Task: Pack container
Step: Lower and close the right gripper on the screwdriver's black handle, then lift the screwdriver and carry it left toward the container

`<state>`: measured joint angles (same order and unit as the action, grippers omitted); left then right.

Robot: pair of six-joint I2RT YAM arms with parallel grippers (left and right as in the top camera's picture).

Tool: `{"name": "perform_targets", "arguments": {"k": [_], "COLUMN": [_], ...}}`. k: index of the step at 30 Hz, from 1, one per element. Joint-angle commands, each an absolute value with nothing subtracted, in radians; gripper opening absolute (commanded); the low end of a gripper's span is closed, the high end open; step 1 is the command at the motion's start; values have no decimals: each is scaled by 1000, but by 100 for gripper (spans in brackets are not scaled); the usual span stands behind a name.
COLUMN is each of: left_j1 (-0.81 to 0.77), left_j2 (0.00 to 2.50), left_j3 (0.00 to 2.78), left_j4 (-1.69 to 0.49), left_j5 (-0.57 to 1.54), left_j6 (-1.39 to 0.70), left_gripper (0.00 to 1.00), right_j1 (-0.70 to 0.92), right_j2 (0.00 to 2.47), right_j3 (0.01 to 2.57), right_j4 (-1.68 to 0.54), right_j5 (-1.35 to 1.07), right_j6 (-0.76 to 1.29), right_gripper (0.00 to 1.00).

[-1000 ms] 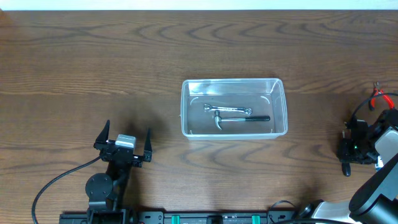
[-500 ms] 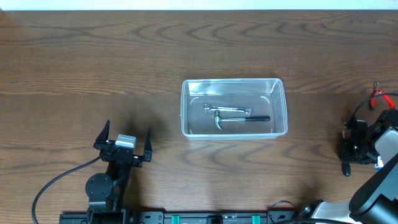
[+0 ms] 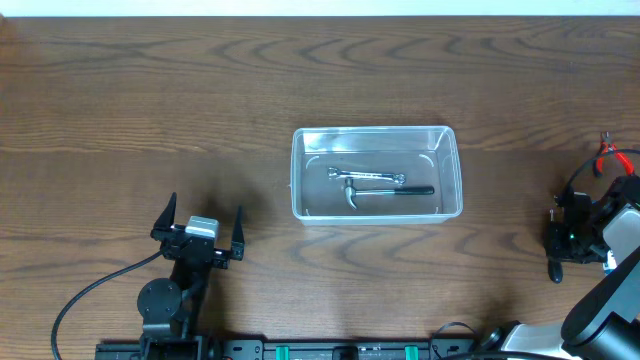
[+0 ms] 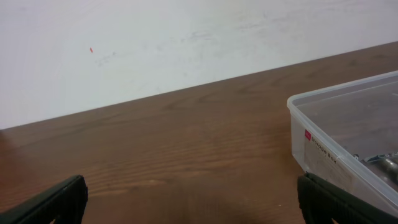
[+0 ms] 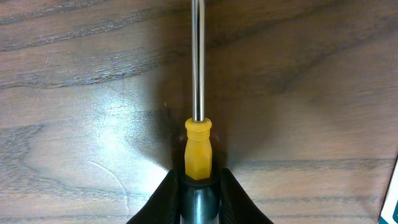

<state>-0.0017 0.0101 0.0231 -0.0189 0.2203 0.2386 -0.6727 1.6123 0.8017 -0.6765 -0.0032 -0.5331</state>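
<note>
The clear plastic container [image 3: 300, 170] stands mid-table, holding a silver wrench [image 3: 365, 176] and a black-handled hammer [image 3: 390, 191]. Its corner [image 4: 323, 143] shows at the right of the left wrist view. My left gripper [image 3: 198, 235] [image 4: 199, 208] rests near the front left, open and empty, well left of the container. At the table's right edge my right gripper [image 3: 565, 245] [image 5: 199, 177] points down at the wood. It is shut on a screwdriver [image 5: 198, 149] with a dark handle, a yellow collar and a steel shaft. Both fingers press the handle's sides.
A red-handled tool [image 3: 612, 155] lies at the far right edge, behind the right arm. The left arm's black cable [image 3: 90, 290] loops along the front left. A white wall rises past the table's far edge [image 4: 155, 93].
</note>
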Motion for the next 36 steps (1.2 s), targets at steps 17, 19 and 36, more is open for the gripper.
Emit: {"name": "perform_targets", "arguments": {"k": [17,19,36], "left_j1": [2,2,2], "left_j2": [4,4,4], "left_j3": [4,4,4], "left_j4": [-51,-51,-51], "left_j5": [223,223,223], "left_j6": [234,234,234], "left_gripper": [98,98,98], "right_j1": [-453,-387,218], "right_j2": [1617,1617,1617], "right_j3": [1395,1473,1707], "right_j4": [-1003,-1050,-1135], "right_j5": [-218,-217,-171], "right_j6": [-485,-488,-768], "right_gripper": [1,1,1]}}
